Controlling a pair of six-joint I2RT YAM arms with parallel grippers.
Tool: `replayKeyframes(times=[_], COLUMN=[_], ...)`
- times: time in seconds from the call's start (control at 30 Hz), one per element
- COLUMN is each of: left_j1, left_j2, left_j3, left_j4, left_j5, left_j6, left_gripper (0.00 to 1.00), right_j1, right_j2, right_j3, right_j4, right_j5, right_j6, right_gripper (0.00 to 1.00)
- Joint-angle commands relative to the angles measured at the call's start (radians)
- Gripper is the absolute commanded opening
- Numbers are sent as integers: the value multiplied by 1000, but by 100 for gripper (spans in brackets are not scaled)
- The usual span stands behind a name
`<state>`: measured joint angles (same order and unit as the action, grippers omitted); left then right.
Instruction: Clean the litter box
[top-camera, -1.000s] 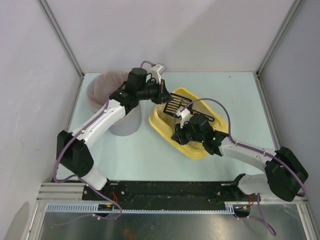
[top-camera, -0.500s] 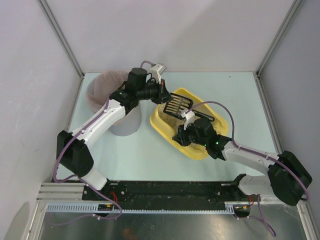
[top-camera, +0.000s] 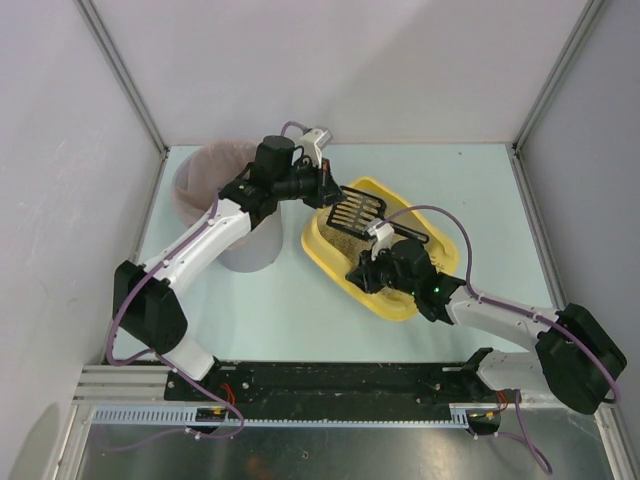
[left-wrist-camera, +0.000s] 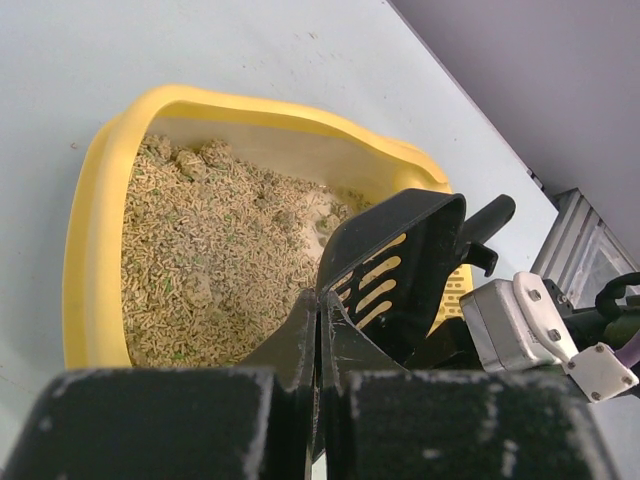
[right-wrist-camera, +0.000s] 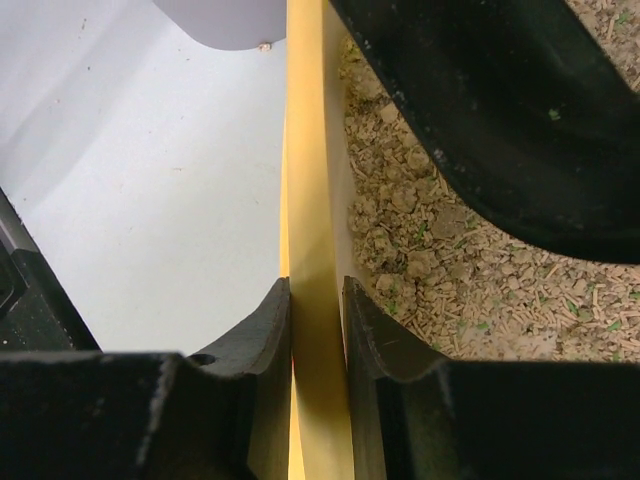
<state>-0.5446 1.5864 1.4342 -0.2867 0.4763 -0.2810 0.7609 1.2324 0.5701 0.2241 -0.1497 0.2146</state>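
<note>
The yellow litter box (top-camera: 322, 248) with beige litter sits mid-table, right of the bin. My right gripper (top-camera: 362, 272) is shut on its near-left wall, one finger outside and one inside over the litter (right-wrist-camera: 450, 260); in the right wrist view the litter box wall (right-wrist-camera: 312, 200) runs straight up between my right gripper (right-wrist-camera: 317, 290). My left gripper (top-camera: 330, 190) is shut on a black slotted scoop (top-camera: 357, 208), which hangs over the box's far end. The left wrist view has my left gripper (left-wrist-camera: 322, 300), the scoop (left-wrist-camera: 400, 270) and the litter box rim (left-wrist-camera: 85, 250).
A tall grey bin (top-camera: 215, 185) with a pink liner stands left of the litter box, beside my left arm; its base (right-wrist-camera: 235, 20) shows in the right wrist view. White enclosure walls surround the table on three sides.
My right arm has shifted slightly toward the right while keeping its grip on the box wall. The scoop in my left gripper has stayed where it was.
</note>
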Motion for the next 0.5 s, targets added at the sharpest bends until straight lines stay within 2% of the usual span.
replayKeyframes(times=[0.0,0.1,0.13,0.3,0.47], left_j1=[3,3,3,3,5], left_j2=[-31,-35,-40,-46,-48], left_j3=[-6,-8,-8,-8,-8], left_j4=[40,41,41,40,41], left_j5=[30,28,28,21,22], left_j6=[-11,-6,-4,5,5], left_gripper=[0,0,0,0,0], right_j1=[-14,-8,-8,-20,-26], right_j2=[36,-33,-56,-204,-284], right_j3=[-81,-79,-78,-50,-29], right_j4=[-204,-213,-216,-262,-278], right_j5=[142,147,145,138,111], right_j6=[89,92,95,95,91], right_gripper=[0,0,4,38,65])
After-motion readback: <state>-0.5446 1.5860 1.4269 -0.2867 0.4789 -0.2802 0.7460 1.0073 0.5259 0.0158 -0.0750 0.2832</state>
